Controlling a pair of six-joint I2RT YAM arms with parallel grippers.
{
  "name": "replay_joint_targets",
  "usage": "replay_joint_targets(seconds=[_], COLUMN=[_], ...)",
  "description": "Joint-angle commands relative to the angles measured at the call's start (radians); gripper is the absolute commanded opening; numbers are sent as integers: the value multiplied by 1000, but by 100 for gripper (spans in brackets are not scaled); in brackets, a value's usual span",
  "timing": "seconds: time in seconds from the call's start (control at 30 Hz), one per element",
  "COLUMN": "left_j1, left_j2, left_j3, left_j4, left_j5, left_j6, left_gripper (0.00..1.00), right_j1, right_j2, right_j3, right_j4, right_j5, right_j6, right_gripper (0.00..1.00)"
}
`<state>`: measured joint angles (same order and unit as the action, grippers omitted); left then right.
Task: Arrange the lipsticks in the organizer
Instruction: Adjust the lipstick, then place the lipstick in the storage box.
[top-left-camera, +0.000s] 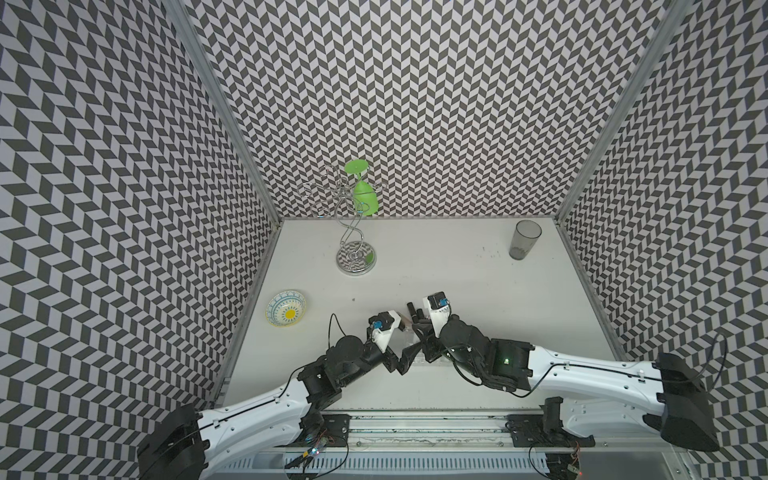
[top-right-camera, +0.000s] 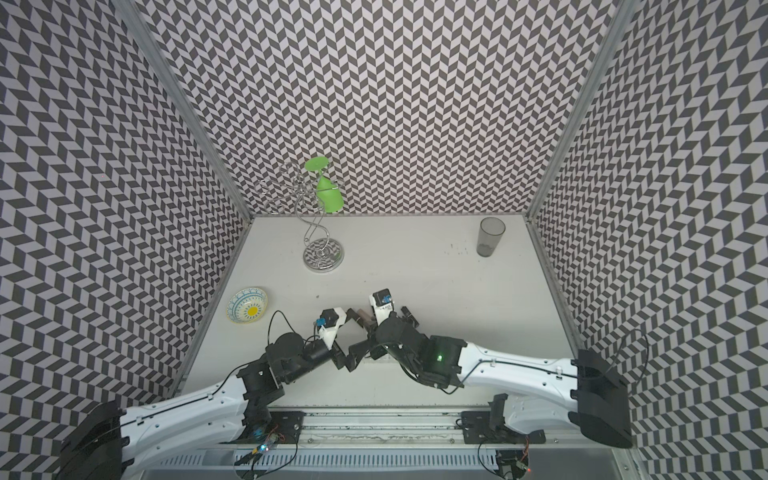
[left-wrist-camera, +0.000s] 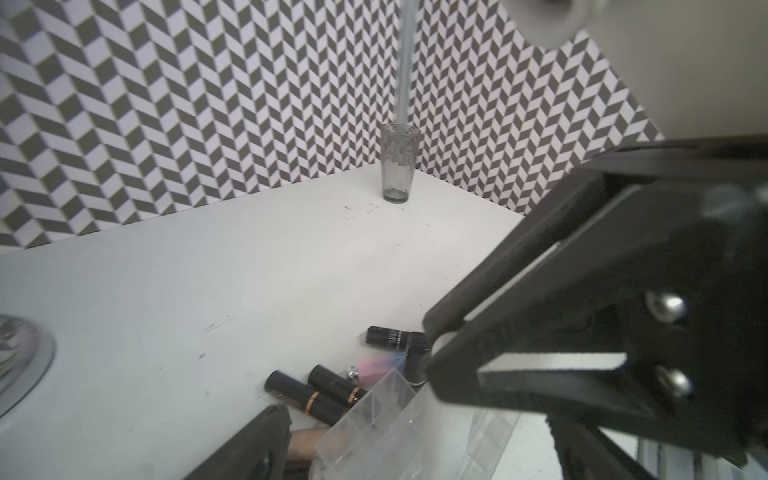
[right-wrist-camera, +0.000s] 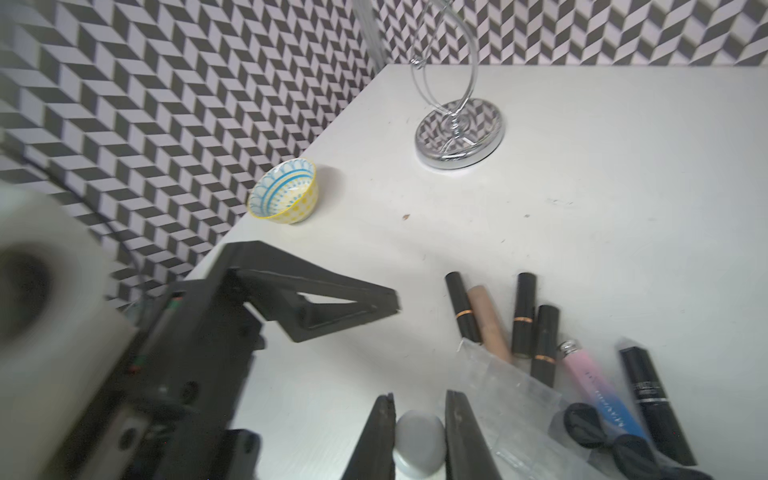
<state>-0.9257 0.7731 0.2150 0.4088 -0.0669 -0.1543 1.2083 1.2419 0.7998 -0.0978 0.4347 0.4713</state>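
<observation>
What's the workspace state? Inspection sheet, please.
Surface: white table, a few dark specks.
Job's things: clear organizer; black, beige and pink lipsticks lying beside it; one pale tube gripped.
Clutter: patterned bowl, wire stand with green glass, grey tumbler.
Grippers: left gripper open near organizer; right gripper shut on pale tube.
Cables: black loop by left arm; loose wiring at front rail.
Surroundings: chevron walls on three sides.
</observation>
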Motion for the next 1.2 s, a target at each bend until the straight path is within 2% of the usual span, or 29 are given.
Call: replay_joint_targets(seconds=[0.0,0.17,0.4,0.63,0.87,1.07,1.17], left_j1=[66,184,328,359,363,363,365], left_j2=[-45,26,145,187,188,213,263], left_j3=[-19,-11,-11,-20,-22,-29,-26], left_j4=[-45,-51,8,38,47,83,114], left_j5=[-115,-61,109,129,133,137,119], left_j6=[-128,-210,-266,-261,-263,-272,-279], left_gripper=[100,99,100,100,99,99,100], right_j1=[-3,-29,-63,-97,-102,-101,-98], right_j2=[40,110,198,259,269,243,225], right_j3=[14,41,48,70,27,-51,-67], right_j4=[50,62,97,81,117,175,188], right_j5=[141,146,162,145,136,139,129], right_j6=[-86,-115,-156,-148,-119,-88,-84], right_gripper=[11,10,10,9,10,27,41])
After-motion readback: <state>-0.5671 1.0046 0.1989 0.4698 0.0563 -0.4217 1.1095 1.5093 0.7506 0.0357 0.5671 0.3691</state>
